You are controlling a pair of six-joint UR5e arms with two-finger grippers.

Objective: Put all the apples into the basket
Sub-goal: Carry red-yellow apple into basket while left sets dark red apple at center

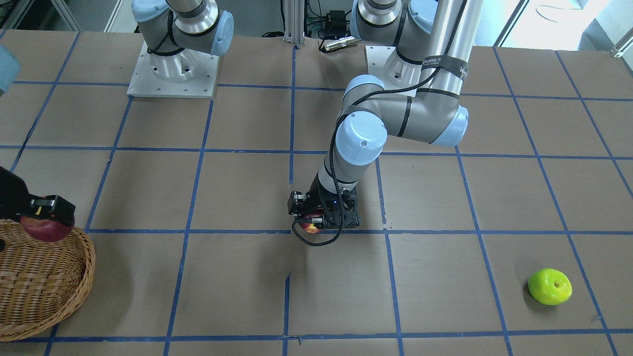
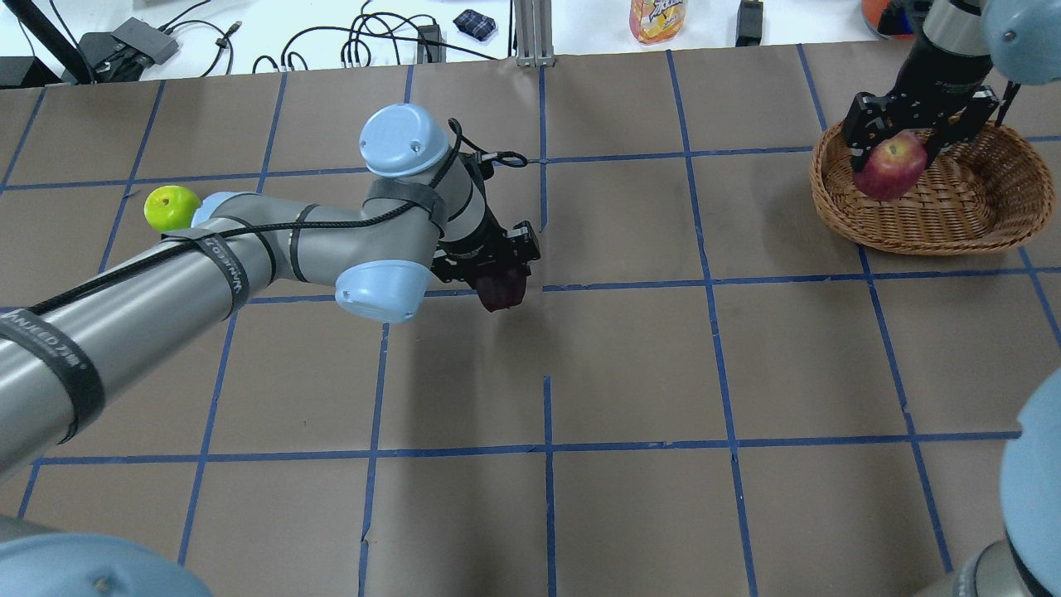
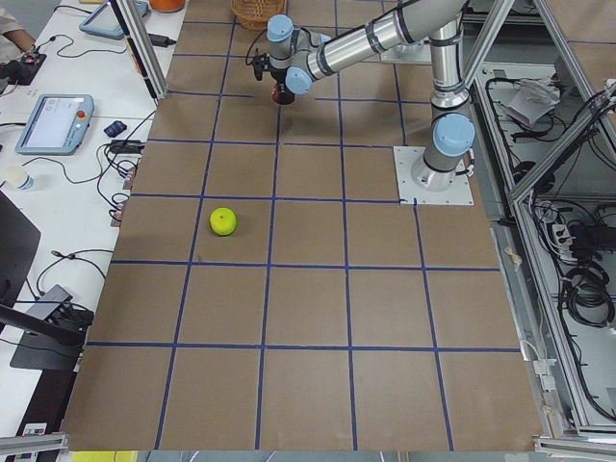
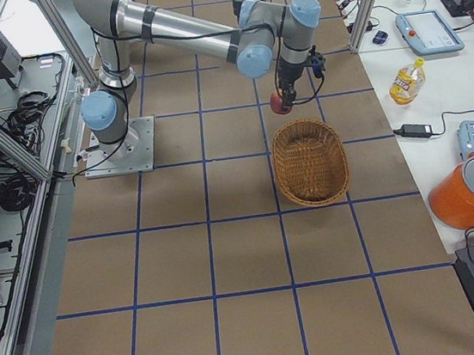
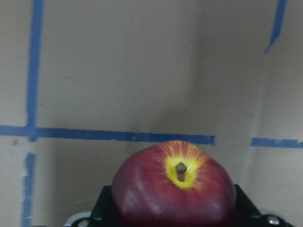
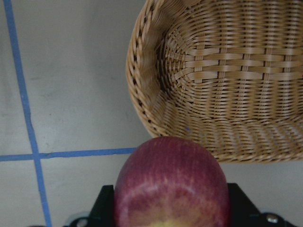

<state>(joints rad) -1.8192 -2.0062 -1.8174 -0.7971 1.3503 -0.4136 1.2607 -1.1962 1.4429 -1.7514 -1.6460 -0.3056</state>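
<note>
Right gripper [image 2: 899,153], jaws clamped on red apple [image 2: 891,170], hangs over basket [image 2: 978,211] rim, upper right of overhead view, so releasing here risks a rim bounce-out; left gripper [image 2: 497,278] grips maroon apple [image 2: 502,292] at centre, green apple [image 2: 171,207] lies far left.

So from this end, the left arm [image 3: 366,40] stretches way out across the taped-up brown table [image 3: 308,385] from its base plate [image 3: 438,178]. The left gripper [image 3: 279,87] is at the far end with a dark red apple [image 3: 282,95] tucked right under it, but it's too small here to make out the fingers. The green apple [image 3: 223,220] sits alone on the paper, well apart from the arm. A bit of the basket [image 3: 252,13] pokes in at the top edge. There's a grey tablet [image 3: 53,122] on the side bench.
</note>
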